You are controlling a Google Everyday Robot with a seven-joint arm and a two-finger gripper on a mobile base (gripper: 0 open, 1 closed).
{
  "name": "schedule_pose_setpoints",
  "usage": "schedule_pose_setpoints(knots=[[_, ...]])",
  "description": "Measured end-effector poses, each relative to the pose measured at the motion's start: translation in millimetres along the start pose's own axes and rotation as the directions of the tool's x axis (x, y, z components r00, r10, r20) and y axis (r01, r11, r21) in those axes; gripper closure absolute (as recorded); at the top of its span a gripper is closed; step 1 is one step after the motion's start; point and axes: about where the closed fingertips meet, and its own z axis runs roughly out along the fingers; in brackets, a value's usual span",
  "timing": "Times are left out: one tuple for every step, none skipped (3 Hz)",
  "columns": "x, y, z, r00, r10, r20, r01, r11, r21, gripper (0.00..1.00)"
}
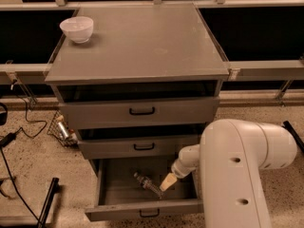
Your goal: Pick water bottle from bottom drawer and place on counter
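Note:
The bottom drawer is pulled open under two shallower grey drawers. The water bottle, small and clear with a dark band, lies on its side on the drawer floor, tilted from back left to front right. My gripper reaches down into the drawer from the right. Its pale tip is right at the bottle's right end, touching or nearly so. My big white arm fills the lower right and hides the drawer's right side. The counter is the flat grey top of the cabinet.
A white bowl stands at the counter's back left corner. A wire basket with small bottles sits on the floor left of the cabinet. Black cables run over the floor at left. Metal rails run behind the cabinet.

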Motion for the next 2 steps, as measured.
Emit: schedule_pose_setpoints(knots=[[7.8,-7.6,-14.9,0.997,0.027,-0.076,-0.029,0.9995,-0.016,0.00],[18.9,-15.5,-43.6,0.992,0.061,-0.106,-0.063,0.9978,-0.020,0.00]])
